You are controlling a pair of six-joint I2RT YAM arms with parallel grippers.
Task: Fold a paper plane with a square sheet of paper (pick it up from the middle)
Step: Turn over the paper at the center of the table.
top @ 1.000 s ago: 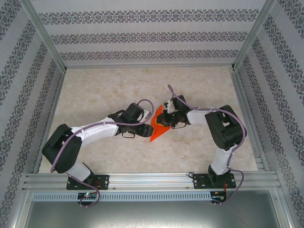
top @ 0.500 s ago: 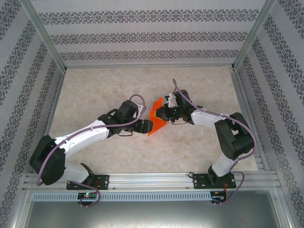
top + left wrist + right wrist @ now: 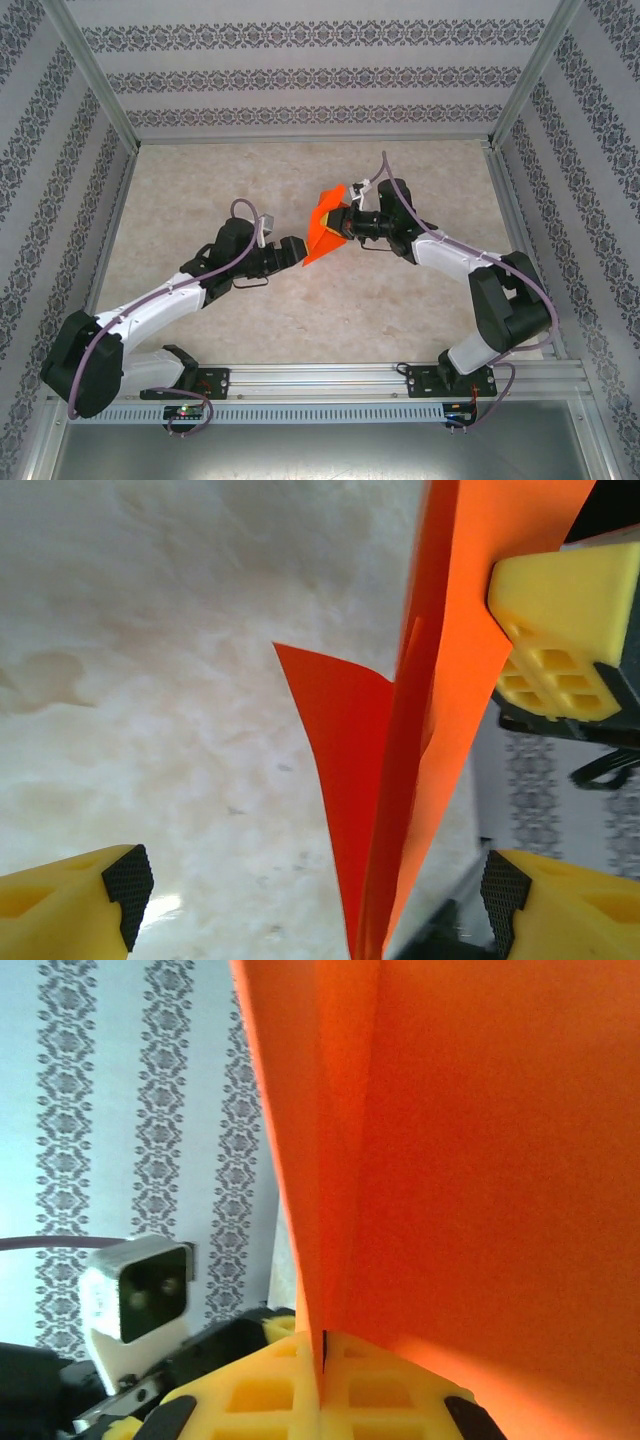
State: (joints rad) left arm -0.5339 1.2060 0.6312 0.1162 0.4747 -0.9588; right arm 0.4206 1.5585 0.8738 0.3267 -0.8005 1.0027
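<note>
The orange square sheet of paper [image 3: 323, 226], folded into a creased, pointed shape, hangs above the table's middle. My right gripper [image 3: 346, 222] is shut on its right edge; in the right wrist view the yellow jaws [image 3: 325, 1365] pinch the fold, and the paper [image 3: 480, 1160] rises above them. My left gripper [image 3: 297, 252] stands open just left of the paper's lower tip. In the left wrist view the paper [image 3: 400, 780] hangs between the wide-apart fingers [image 3: 110, 905] of the left gripper [image 3: 312, 905] without touching them, and a right finger [image 3: 560, 640] presses its upper right.
The marbled table [image 3: 200, 190] is walled in by patterned panels, with metal rails [image 3: 520, 230] along its sides and near edge. The left wrist's camera housing [image 3: 135, 1290] shows close behind the paper in the right wrist view.
The left gripper has opened wider. Both arms have lifted, and the right gripper has carried the paper toward the back and tilted it.
</note>
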